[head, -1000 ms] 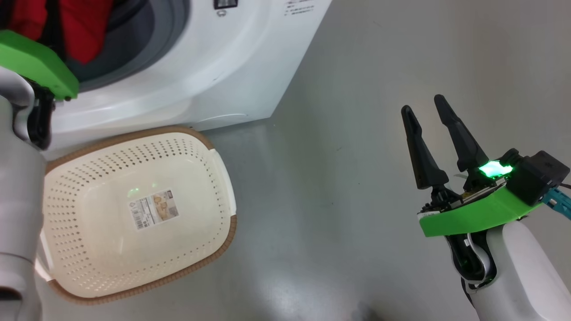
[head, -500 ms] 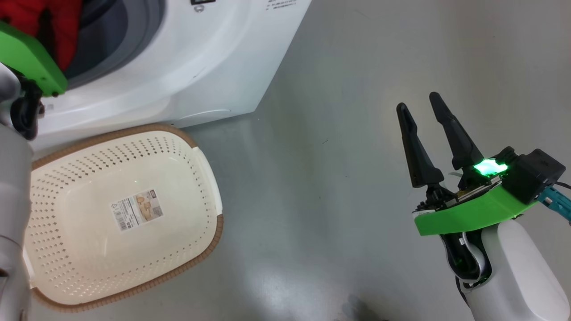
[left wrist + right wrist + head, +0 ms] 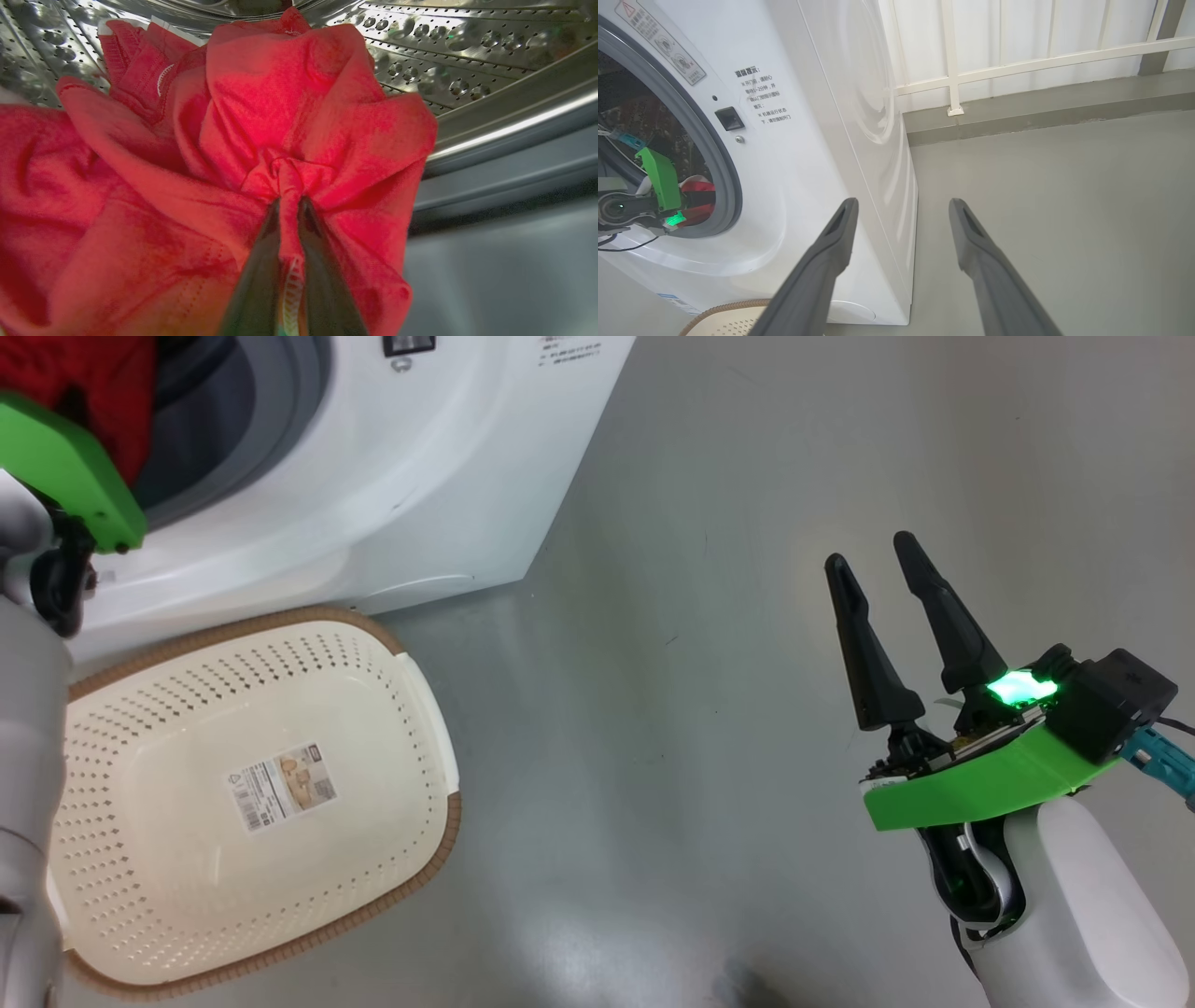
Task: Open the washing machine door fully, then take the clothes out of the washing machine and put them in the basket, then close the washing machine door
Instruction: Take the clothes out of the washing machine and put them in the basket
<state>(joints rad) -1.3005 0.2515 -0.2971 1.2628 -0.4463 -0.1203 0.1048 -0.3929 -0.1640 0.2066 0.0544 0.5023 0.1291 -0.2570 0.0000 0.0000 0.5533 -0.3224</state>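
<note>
1. Progress first: my left end effector is clenched on a bunched fold of the clothes, just inside the mouth of the washing machine, with the steel drum behind the red fabric.
2. My arm reaches through an unobstructed opening, so I judge the door-opening step done.
3. The clothes are gripped but not yet out of the washing machine; I take the lift-out to be the step in hand.
4. The basket sits on the floor just in front of the washing machine, below its opening, holding none of the clothes.
5. My right end effector is released, fingers spread on nothing, well off to the washing machine's right side.
6. What is left, as I judge it: carrying the clothes down to the basket, checking the drum for more, then closing the washing machine door.
</note>
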